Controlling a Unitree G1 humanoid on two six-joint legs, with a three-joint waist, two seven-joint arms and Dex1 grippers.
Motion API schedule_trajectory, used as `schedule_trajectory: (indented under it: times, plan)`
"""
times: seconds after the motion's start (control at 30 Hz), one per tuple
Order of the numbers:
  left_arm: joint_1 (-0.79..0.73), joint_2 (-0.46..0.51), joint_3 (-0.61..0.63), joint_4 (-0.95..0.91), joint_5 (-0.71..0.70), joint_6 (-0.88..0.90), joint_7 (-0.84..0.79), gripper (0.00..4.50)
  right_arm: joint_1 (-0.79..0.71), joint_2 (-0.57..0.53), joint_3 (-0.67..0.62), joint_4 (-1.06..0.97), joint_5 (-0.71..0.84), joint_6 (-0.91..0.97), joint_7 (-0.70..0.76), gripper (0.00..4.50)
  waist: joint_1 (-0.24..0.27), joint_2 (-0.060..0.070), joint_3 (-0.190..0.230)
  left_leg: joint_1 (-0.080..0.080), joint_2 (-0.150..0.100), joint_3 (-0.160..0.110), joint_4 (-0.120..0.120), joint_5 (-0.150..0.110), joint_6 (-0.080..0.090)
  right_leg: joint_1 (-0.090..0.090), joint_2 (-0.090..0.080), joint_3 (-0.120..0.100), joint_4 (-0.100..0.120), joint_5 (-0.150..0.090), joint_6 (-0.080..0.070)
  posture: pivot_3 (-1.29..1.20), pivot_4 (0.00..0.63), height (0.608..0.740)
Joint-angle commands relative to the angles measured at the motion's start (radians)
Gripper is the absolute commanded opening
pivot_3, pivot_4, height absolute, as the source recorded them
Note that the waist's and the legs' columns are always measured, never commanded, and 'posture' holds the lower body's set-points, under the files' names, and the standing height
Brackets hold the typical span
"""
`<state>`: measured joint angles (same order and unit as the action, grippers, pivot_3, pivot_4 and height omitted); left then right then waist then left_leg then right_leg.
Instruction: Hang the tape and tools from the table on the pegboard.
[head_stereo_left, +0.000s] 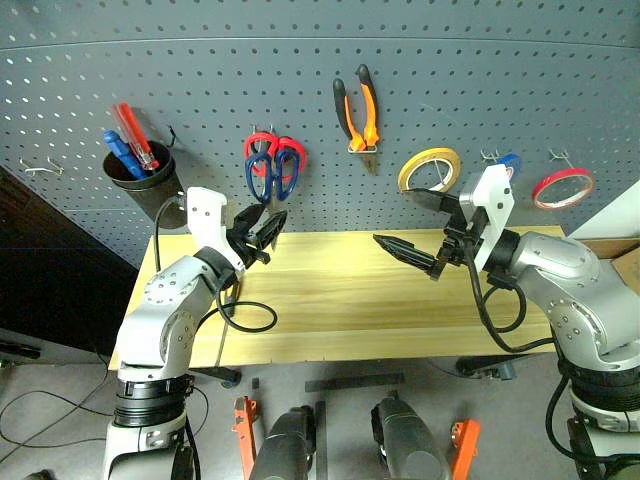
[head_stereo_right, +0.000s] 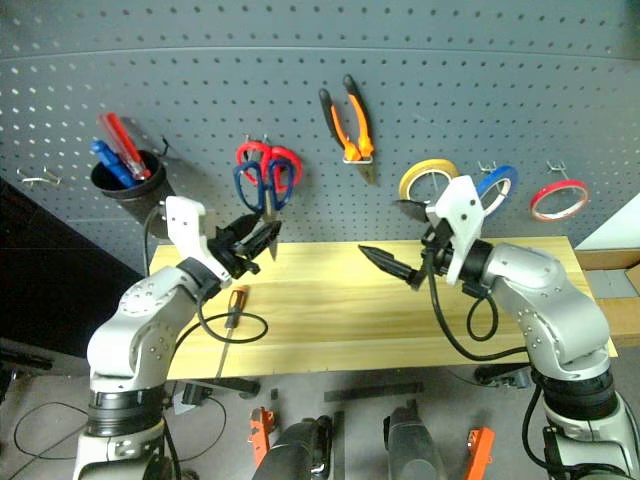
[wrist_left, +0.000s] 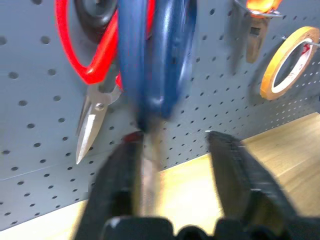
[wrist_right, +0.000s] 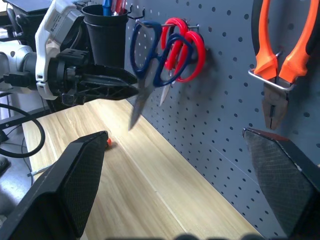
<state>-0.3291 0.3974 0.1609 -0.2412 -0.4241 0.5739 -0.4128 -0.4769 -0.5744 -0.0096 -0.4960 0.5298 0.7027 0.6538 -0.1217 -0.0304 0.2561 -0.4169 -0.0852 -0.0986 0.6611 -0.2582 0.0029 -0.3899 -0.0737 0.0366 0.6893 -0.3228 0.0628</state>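
The left gripper (wrist_left: 175, 165) stands parted around the blade of the blue-handled scissors (wrist_right: 150, 55), which hang on the pegboard (head_stereo_left: 320, 60) directly ahead of it, beside the red-handled scissors (wrist_right: 185, 47). The right gripper (wrist_right: 185, 170) gapes wide, empty, above the table (head_stereo_left: 400, 300), the pliers (head_stereo_left: 357, 110) hanging above it.

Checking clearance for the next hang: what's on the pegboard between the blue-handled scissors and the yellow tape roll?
The orange-and-black pliers hang there on a hook, higher than both the blue-handled scissors and the yellow tape roll; otherwise bare pegboard. Seen in both eye views.
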Motion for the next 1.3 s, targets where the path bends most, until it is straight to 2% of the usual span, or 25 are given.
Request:
schedule_trajectory:
  times: [0.03,0.2,0.37,0.47,0.6,0.77,1.0,1.1,1.3]
  plan:
    - [0.052,0.052,-0.020,-0.008,0.037,0.022,-0.013,3.84,0.025,0.003,-0.001,-0.065,0.019,0.025,-0.026,4.50,-0.002,0.000,0.000,0.000,0.000,0.000,0.000,0.000,0.000,0.000,0.000,0.000,0.000,0.000,0.000,-0.24,0.266,0.740]
    - [0.115,0.164,-0.056,0.037,0.114,0.124,-0.006,3.84,0.126,0.053,0.059,-0.134,0.031,0.190,-0.153,4.50,-0.003,0.000,0.001,0.000,0.001,-0.001,0.000,0.000,0.000,0.000,0.001,0.000,0.000,0.000,0.000,-0.25,0.278,0.740]
    - [0.163,0.252,-0.079,0.119,0.249,0.181,0.074,3.84,0.162,0.309,0.073,-0.162,0.039,0.402,-0.427,4.50,-0.021,0.003,0.002,0.001,0.003,0.000,-0.001,0.000,0.000,-0.001,0.002,0.001,0.002,0.001,-0.002,-0.24,0.288,0.740]
    - [0.134,0.248,-0.106,0.178,0.264,0.250,0.072,3.84,0.167,0.387,0.139,-0.151,0.007,0.463,-0.500,4.50,-0.017,0.003,0.003,0.001,0.003,0.000,-0.001,0.000,0.000,-0.003,0.002,0.001,0.003,0.001,-0.002,-0.23,0.293,0.740]
    - [0.090,0.209,-0.077,0.254,0.256,0.373,0.106,3.84,0.117,0.456,0.143,-0.123,0.005,0.502,-0.535,4.50,-0.015,0.003,0.005,0.000,0.003,0.001,0.000,0.000,0.000,-0.009,0.002,0.001,0.004,0.002,-0.002,-0.24,0.301,0.740]
    - [0.044,0.193,-0.089,0.358,0.268,0.377,0.099,3.84,0.077,0.436,0.172,-0.109,-0.010,0.501,-0.515,4.50,-0.019,0.002,0.005,0.000,0.003,0.003,-0.001,0.000,0.000,-0.013,0.002,0.002,0.008,0.002,-0.002,-0.24,0.303,0.740]
    - [-0.035,0.150,-0.097,0.497,0.279,0.332,0.095,3.84,0.034,0.292,0.313,-0.160,-0.043,0.396,-0.381,4.50,-0.020,0.002,0.007,-0.001,0.004,0.005,0.000,-0.001,0.000,-0.014,0.002,0.002,0.008,0.002,-0.002,-0.25,0.304,0.740]
    - [-0.041,0.142,-0.097,0.511,0.282,0.322,0.091,3.26,0.027,0.249,0.331,-0.174,-0.046,0.313,-0.303,4.50,-0.023,0.001,0.007,-0.003,0.005,0.007,-0.001,-0.001,0.000,-0.013,0.002,0.003,0.009,0.002,-0.002,-0.25,0.304,0.740]
    - [-0.033,0.145,-0.084,0.501,0.277,0.314,0.091,1.07,0.011,0.168,0.348,-0.159,-0.079,0.204,-0.201,4.50,-0.024,0.001,0.007,-0.003,0.006,0.008,0.000,-0.001,-0.001,-0.014,0.002,0.002,0.008,0.002,-0.002,-0.26,0.299,0.740]
